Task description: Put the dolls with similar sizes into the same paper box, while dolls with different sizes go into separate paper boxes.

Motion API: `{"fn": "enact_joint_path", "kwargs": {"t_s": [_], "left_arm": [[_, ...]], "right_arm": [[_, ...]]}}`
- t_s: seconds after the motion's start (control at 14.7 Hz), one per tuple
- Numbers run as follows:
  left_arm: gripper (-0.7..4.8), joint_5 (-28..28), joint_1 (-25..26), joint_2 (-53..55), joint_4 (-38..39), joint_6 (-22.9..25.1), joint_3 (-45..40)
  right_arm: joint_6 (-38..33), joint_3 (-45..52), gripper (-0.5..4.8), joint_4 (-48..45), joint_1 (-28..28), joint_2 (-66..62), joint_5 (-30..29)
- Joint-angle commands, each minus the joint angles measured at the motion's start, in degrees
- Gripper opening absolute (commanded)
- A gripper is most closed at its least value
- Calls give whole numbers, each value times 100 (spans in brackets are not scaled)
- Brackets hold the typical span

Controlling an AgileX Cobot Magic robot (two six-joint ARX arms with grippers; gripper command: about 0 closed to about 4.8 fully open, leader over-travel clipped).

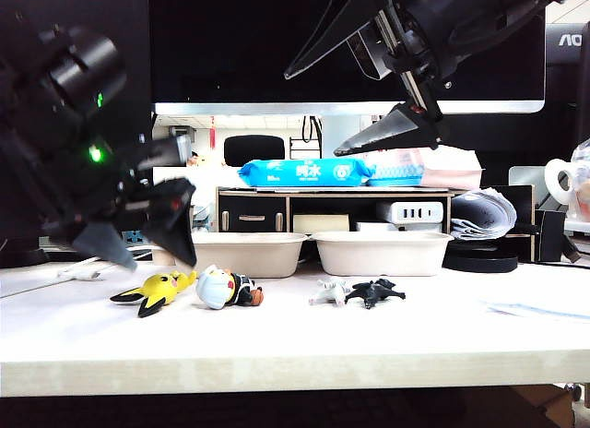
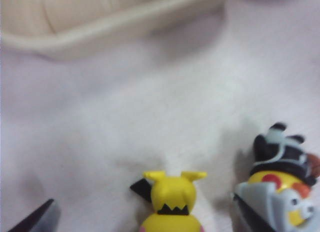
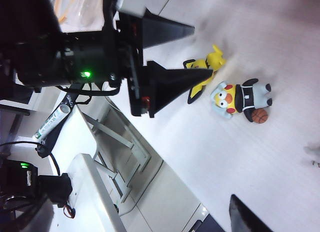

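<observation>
Nothing sorted yet: all 4 dolls on the table, both paper boxes look empty.

Left gripper (image 1: 147,239), jaws spread, empty, low just above yellow doll (image 1: 157,290), w/ blue-headed doll (image 1: 229,288) beside it. Right gripper (image 1: 355,101) high over right paper box (image 1: 380,253), jaws spread, empty. Whitish-grey doll (image 1: 328,291) & black doll (image 1: 373,291) lie in front of it. Left paper box (image 1: 249,253) behind the bigger pair. All 4 placements left.
</observation>
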State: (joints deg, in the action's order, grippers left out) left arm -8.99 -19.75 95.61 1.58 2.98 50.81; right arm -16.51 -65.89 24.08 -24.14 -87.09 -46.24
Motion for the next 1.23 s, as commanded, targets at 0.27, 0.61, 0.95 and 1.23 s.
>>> {"fn": "enact_joint_path", "kwargs": {"t_s": [0.27,0.61,0.95,1.23], "left_arm": [[233,-262,0,273,-197,-42,20],[-5,-437,0,175,-402,-199,140],[-5,-535,0,-50,-210,-321,1550],[-5,-479,26,511,-251,-280,2653]], "right_arm": [[26,-17,479,-33,-4,24,-160],[85,-17,479,-61,-4,24,-184],[179,-17,479,-90,-2,24,-170],[181,-17,479,-166,2,24,-173]]}}
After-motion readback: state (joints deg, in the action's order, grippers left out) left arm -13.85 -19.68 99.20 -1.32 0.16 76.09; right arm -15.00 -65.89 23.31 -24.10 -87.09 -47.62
